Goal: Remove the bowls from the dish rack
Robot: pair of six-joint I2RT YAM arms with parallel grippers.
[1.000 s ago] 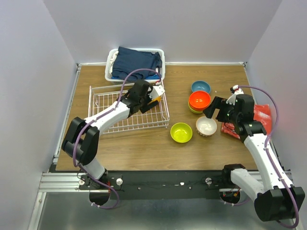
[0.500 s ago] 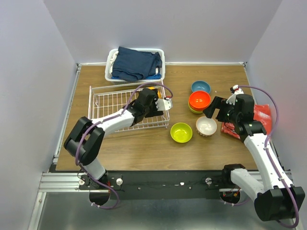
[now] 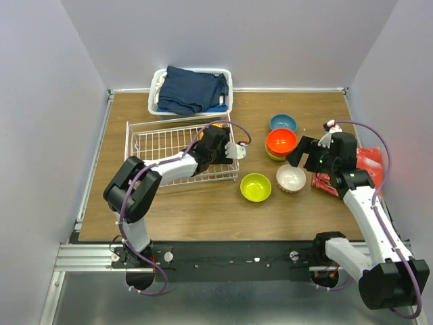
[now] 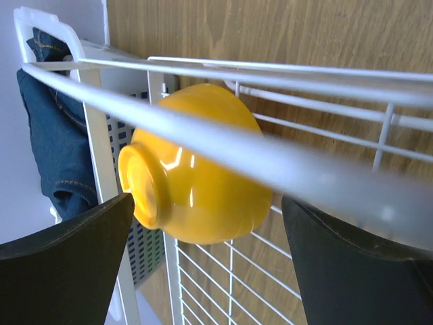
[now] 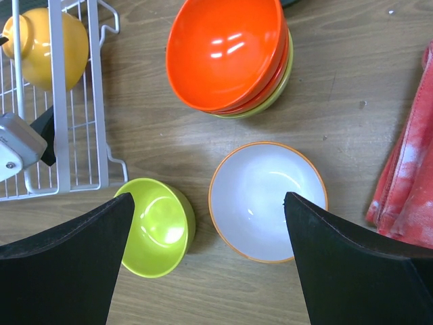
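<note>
Left gripper (image 4: 206, 254) wide, facing tipped glossy orange-yellow bowl (image 4: 196, 183) in white wire dish rack (image 3: 162, 145) corner.
Rim wire (image 4: 270, 162) crossed before bowl; right gripper (image 5: 210, 264) wide above wooden worktop (image 5: 352, 54).

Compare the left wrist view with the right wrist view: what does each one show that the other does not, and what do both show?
Only the left wrist view shows the white basket holding the dark blue cloth. Only the right wrist view shows the stacked bowls with a red-orange one on top, the white bowl, the lime-green bowl and the red cloth. Both show the orange-yellow bowl lying on its side in the dish rack, and the wooden table.
</note>
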